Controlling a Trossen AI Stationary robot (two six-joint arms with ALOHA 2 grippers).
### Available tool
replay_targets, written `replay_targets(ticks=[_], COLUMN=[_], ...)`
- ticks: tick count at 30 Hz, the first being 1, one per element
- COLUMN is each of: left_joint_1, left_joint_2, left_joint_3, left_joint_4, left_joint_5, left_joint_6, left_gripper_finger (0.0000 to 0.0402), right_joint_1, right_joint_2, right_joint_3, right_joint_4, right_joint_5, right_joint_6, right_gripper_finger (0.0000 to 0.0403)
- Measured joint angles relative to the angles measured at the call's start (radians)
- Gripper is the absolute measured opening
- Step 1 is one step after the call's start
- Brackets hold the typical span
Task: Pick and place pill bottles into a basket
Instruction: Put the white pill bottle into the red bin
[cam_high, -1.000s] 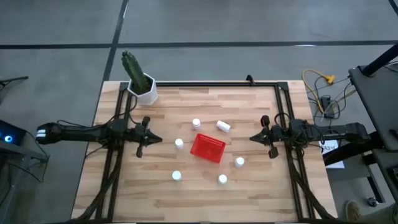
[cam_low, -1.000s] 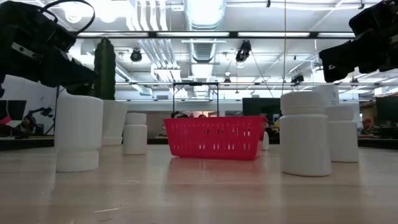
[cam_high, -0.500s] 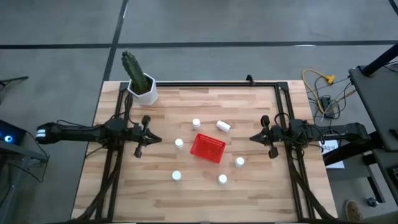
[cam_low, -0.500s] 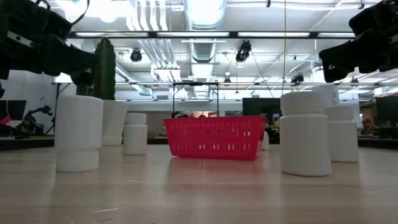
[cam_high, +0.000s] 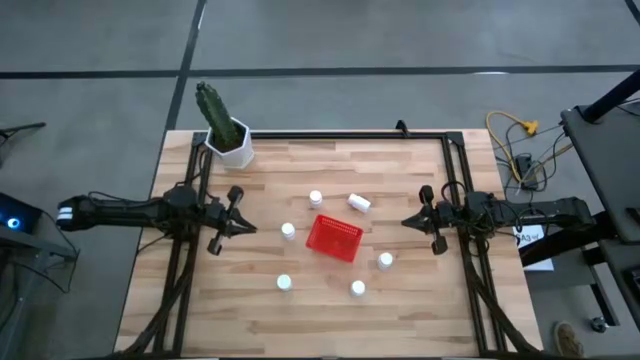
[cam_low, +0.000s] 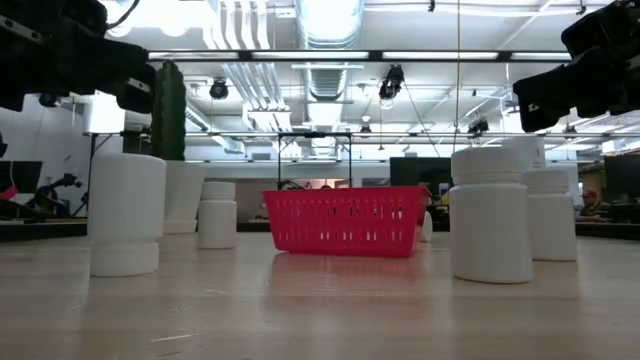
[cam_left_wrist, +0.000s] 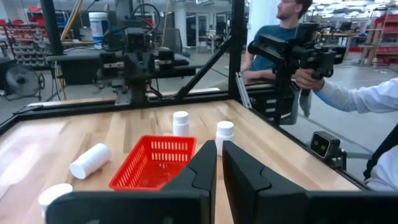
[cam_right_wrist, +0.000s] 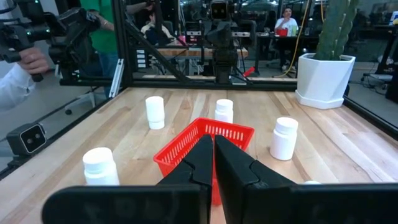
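Note:
The red basket (cam_high: 334, 238) sits mid-table on its base. Around it lie several white pill bottles: upright ones (cam_high: 316, 199), (cam_high: 288, 231), (cam_high: 385, 261), and one on its side (cam_high: 359, 203). My left gripper (cam_high: 250, 228) hovers shut at the table's left, pointing level toward the basket (cam_left_wrist: 155, 163). From the right, my right gripper (cam_high: 405, 222) also points level at the basket (cam_right_wrist: 205, 146), shut. Both are well above the tabletop and hold nothing.
A white pot with a cactus (cam_high: 232, 145) stands at the far left corner. Black frame rails (cam_high: 455, 200) run along the left, right and far sides. Beyond the table, a person (cam_left_wrist: 348, 93) holds a dark device, and a hand (cam_right_wrist: 31, 59) shows.
My left gripper has risen and rolled somewhat about its own pointing line, still shut. The bottles and the basket have stayed where they were.

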Motion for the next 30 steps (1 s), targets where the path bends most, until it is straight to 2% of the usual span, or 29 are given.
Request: replay_targets(ticks=[13,21,23,27,30], left_joint_1=[-0.006,-0.029,-0.029,-0.028,-0.029], left_joint_2=[0.107,0.212,0.236,0.252,0.247], left_joint_3=[0.194,0.244,0.260,0.287,0.287], left_joint_4=[-0.071,-0.142,-0.184,-0.216,-0.222], left_joint_5=[0.048,0.049,0.029,-0.082,-0.098], left_joint_6=[0.061,0.054,0.052,0.045,0.012], left_gripper_finger=[0.0010,0.0010,0.0010,0.0010,0.0010], right_joint_1=[0.000,0.000,0.000,0.000,0.000], right_joint_2=[0.000,0.000,0.000,0.000,0.001], right_joint_3=[0.000,0.000,0.000,0.000,0.000], right_joint_4=[0.000,0.000,0.000,-0.001,-0.001], right_joint_5=[0.000,0.000,0.000,0.000,0.000], right_joint_6=[-0.015,-0.015,-0.015,-0.015,-0.015], right_gripper_finger=[0.0009,0.0009,0.0009,0.0008,0.0009])
